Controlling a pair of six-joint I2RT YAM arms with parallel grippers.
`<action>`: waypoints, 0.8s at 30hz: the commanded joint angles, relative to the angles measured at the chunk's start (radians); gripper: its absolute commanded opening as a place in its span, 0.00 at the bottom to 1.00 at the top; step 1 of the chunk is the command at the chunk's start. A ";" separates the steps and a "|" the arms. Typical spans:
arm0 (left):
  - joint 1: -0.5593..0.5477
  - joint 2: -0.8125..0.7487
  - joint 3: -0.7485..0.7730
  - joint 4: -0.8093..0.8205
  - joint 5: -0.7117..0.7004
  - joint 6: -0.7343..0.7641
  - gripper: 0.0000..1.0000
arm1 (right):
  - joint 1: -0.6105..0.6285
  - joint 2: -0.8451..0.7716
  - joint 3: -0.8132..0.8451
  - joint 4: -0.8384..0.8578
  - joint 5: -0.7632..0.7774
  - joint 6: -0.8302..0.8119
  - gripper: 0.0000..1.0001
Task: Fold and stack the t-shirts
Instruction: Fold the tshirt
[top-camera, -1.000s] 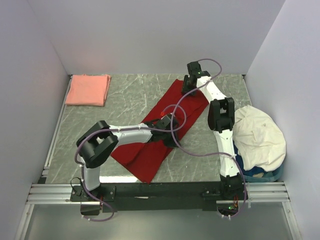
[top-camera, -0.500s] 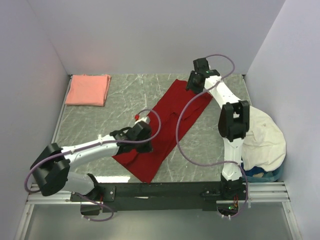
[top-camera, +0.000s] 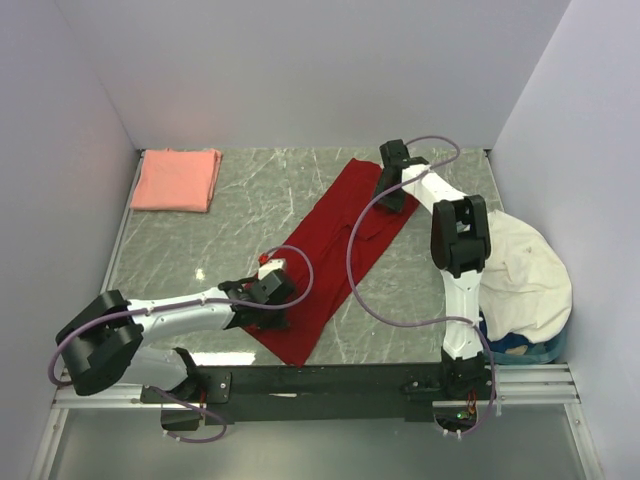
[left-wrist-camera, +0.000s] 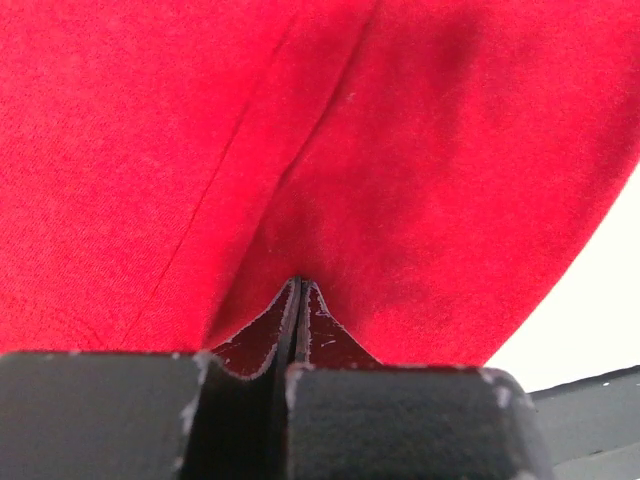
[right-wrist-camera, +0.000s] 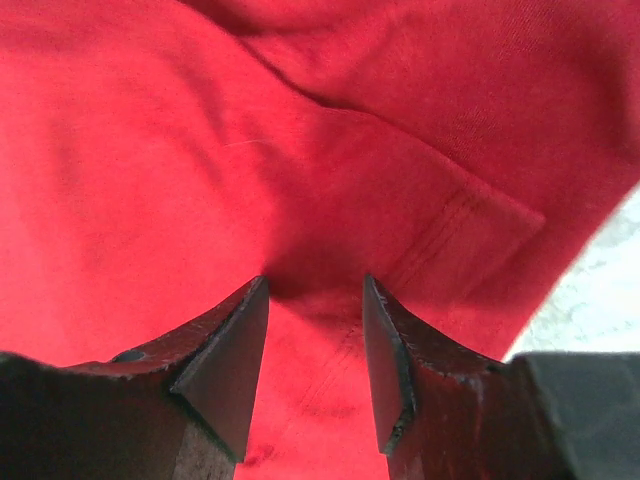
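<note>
Grey, marble-veined tabletop (top-camera: 200, 260) is carrying the whole job. The deep red t-shirt (top-camera: 345, 215) is lying on it as a long diagonal strip, running from the far right toward the near middle.

The left gripper (top-camera: 268, 292) is sitting at the strip's near end with its jaws pressed together. In the left wrist view the cloth is puckering into a ridge right at the tips, so it is reading as a pinch on a fold of red fabric. The right gripper (top-camera: 388, 190) is hovering low over the far end with jaws spread and a hemmed edge lying just beyond the tips, gripping nothing.

The step in hand is looking like straightening the strip. To do that well, the right jaws should be closing on the full thickness of cloth near the hem. Both ends should then be rising together so the strip is not twisting. Thin knit is likely to be sagging and sliding, so a slow, low carry is the safer bet, with edges being lined up before release.

The salmon-pink t-shirt (top-camera: 177, 180) is resting already folded in the far-left corner, well apart from the red one. A heap of white cloth (top-camera: 520, 270) is spilling over a blue basket (top-camera: 520, 347) at the right edge. Plain pale walls (top-camera: 300, 70) are enclosing the table on three sides, and an aluminium rail (top-camera: 110, 385) is running along the near edge.
</note>
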 joint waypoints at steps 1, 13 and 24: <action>-0.044 0.066 -0.007 0.025 -0.015 -0.025 0.01 | -0.010 0.041 0.056 -0.017 0.019 0.009 0.50; -0.190 0.198 0.093 0.059 0.092 -0.074 0.01 | -0.024 0.208 0.359 -0.173 0.021 -0.074 0.47; -0.249 0.368 0.280 0.122 0.184 -0.068 0.01 | -0.027 0.341 0.567 -0.201 -0.051 -0.156 0.49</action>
